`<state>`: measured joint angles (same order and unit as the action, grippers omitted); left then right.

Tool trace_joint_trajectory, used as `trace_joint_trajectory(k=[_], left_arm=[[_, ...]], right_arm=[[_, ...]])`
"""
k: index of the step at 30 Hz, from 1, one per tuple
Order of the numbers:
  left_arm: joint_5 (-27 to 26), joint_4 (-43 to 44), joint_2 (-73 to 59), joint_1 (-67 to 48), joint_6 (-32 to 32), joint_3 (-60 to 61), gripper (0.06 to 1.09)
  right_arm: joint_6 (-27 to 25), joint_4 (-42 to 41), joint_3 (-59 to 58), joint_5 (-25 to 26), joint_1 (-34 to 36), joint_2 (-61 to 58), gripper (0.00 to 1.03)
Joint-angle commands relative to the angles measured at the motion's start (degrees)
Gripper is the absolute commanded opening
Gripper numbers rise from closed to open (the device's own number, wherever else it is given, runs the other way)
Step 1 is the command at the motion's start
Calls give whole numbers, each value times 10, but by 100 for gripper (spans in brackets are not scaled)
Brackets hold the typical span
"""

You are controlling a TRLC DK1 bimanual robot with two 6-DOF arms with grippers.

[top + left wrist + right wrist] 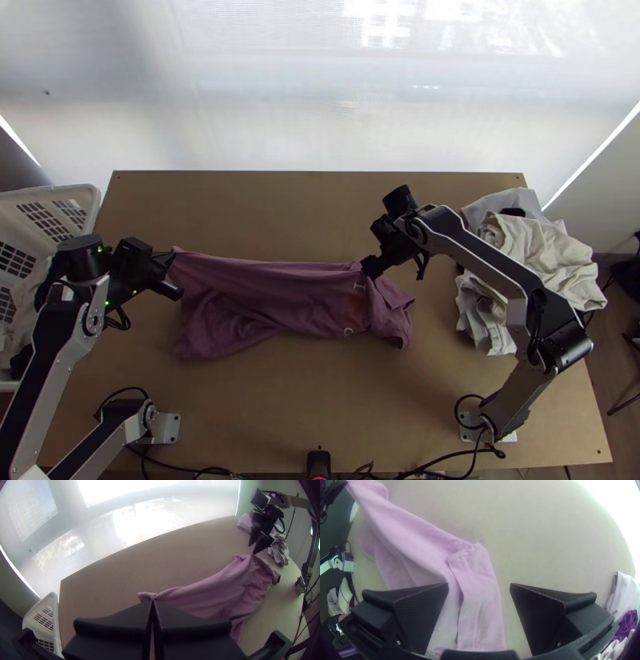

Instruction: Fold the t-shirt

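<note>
Mauve and rumpled, the t-shirt [304,296] is lying across the table [304,216]. We are pinching one corner with our closed left gripper [174,259] and holding our empty right gripper [395,270] wide open near the other end.

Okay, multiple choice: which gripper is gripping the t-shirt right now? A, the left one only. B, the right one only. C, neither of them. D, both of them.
A: the left gripper has its jaws shut on the t-shirt near a corner, while the right gripper has its jaws wide apart with no cloth pinched.
</note>
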<state>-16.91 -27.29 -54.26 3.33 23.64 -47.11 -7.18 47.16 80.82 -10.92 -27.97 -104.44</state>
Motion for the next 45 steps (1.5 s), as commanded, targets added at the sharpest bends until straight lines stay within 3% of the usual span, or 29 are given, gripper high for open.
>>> trace_joint_trajectory(k=[1,15,18,24,32,36,45], left_arm=[[0,0,0,1,1,0,10],[0,1,0,1,1,-1,10],[0,1,-1,1,1,-2,10],[0,6,-2,1,2,-3,10],[0,7,-4,8,5,-6,10],[-1,2,-4,14,6,-18,10],[-4,-42,-10,38,-3,-114,10]], right_arm=[[-4,7,-19,-1,8,12,85],[-2,-37,-49,0,-6,-1,84],[-4,-55,-53,-1,-6,2,67],[-4,-84,-66,-1,-10,3,46],[-23,-116,-99,-2,-17,27,3],[-20,-87,-73,-2,-14,101,3],[-23,145,93,-10,-13,221,3]])
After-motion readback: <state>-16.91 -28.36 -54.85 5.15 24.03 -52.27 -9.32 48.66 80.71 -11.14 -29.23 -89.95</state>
